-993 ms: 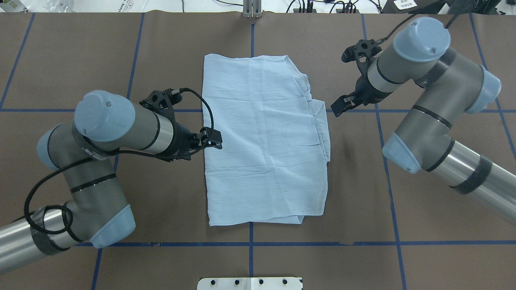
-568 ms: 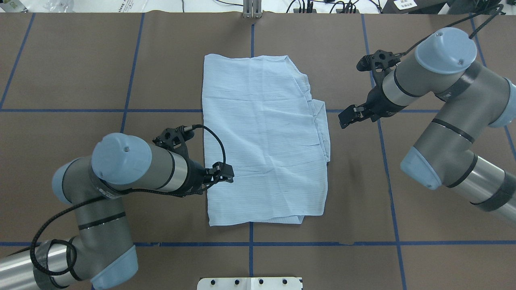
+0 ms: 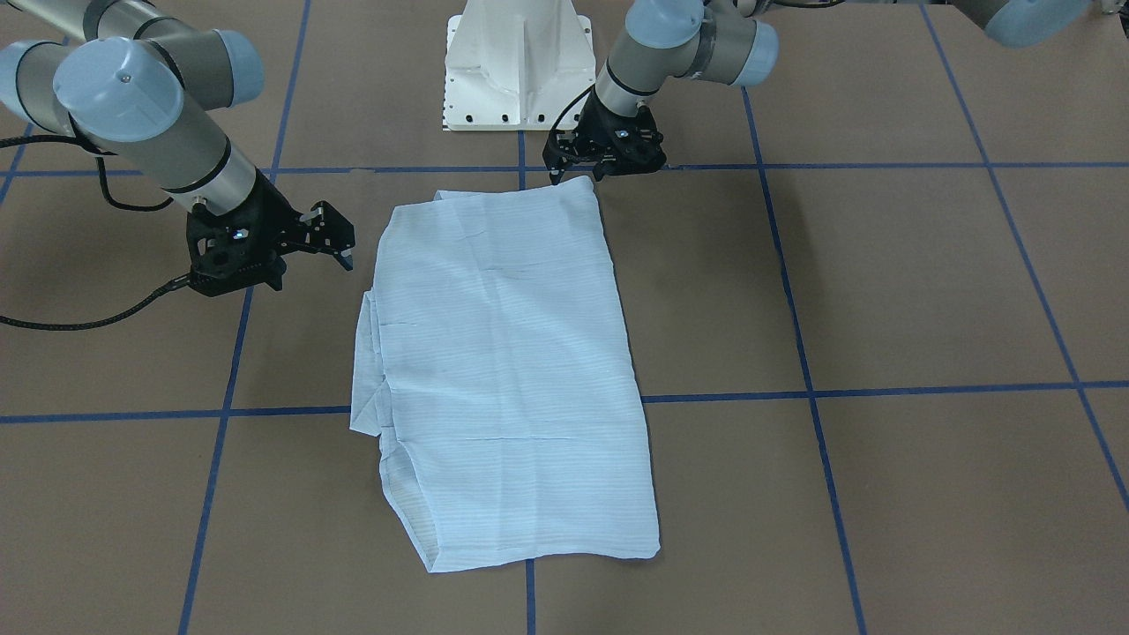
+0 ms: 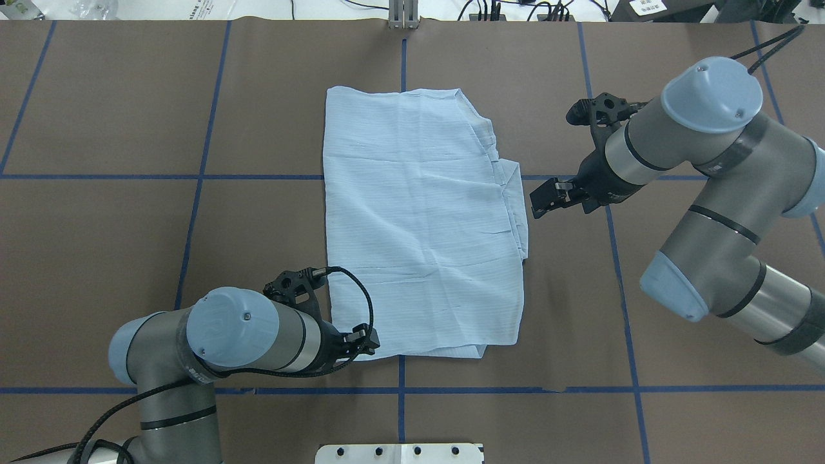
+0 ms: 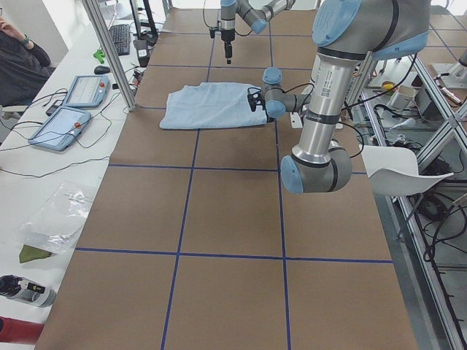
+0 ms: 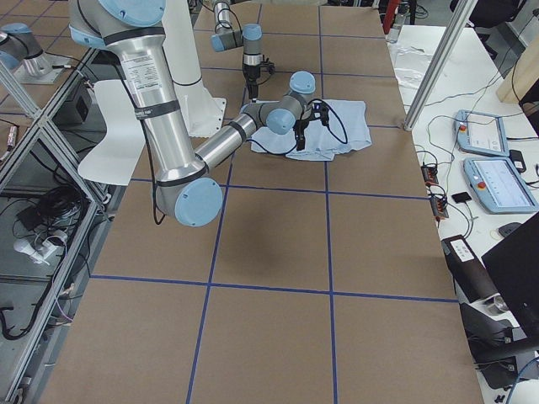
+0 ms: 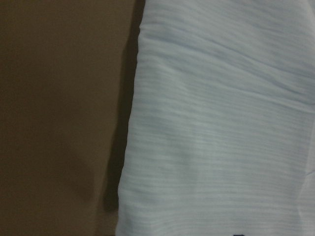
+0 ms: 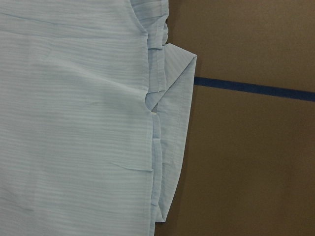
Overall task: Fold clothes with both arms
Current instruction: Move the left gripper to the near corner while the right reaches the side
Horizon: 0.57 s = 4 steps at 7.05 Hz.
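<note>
The clothes are one pale-blue striped shirt (image 4: pixel 422 219) folded into a flat rectangle at the table's middle, also seen in the front view (image 3: pixel 503 370). Folded layers stick out along its right edge (image 8: pixel 167 98). My left gripper (image 4: pixel 368 341) hovers low at the shirt's near-left corner (image 3: pixel 578 175) with its fingers apart. The left wrist view shows only the shirt's edge (image 7: pixel 221 128) and brown table. My right gripper (image 4: pixel 537 201) stands open just off the shirt's right edge (image 3: pixel 342 238), holding nothing.
The white pedestal base (image 3: pixel 516 79) stands at the table's near edge behind the shirt. Blue tape lines (image 4: pixel 515 389) grid the brown table cover. Control tablets (image 5: pixel 80 91) and a seated person (image 5: pixel 18 58) are beyond the far side.
My left arm has slid back along the shirt's left edge, from its middle to the near-left corner. My right gripper has shifted a little along the shirt's right edge toward the near side.
</note>
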### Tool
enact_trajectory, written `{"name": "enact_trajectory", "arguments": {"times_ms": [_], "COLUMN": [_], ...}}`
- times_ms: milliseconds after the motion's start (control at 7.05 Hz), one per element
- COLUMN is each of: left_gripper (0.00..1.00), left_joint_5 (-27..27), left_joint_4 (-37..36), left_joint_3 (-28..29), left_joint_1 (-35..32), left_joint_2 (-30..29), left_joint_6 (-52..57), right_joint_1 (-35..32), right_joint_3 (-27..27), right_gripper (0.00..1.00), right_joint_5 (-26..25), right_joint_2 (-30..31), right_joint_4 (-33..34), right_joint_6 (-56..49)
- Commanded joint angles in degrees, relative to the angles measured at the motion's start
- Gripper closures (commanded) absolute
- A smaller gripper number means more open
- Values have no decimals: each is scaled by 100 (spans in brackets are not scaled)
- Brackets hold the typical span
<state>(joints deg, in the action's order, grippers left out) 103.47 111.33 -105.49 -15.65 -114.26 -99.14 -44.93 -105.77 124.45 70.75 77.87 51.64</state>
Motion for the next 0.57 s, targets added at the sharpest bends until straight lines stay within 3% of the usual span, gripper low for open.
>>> {"name": "enact_trajectory", "arguments": {"times_ms": [0, 284, 426], "left_gripper": [26, 31, 39], "left_joint_5": [-2, -2, -10], "left_joint_4": [-59, -129, -138], "left_joint_3": [54, 81, 81], "left_joint_1": [18, 27, 27], "left_joint_2": [0, -17, -26], "left_joint_6": [0, -9, -9], "right_joint_1": [2, 2, 2], "right_joint_3": [-14, -14, -14], "right_gripper": [0, 0, 0], "right_joint_5": [0, 9, 9], "right_joint_2": [0, 0, 9], "right_joint_4": [0, 0, 9], "right_joint_6": [4, 4, 4]}}
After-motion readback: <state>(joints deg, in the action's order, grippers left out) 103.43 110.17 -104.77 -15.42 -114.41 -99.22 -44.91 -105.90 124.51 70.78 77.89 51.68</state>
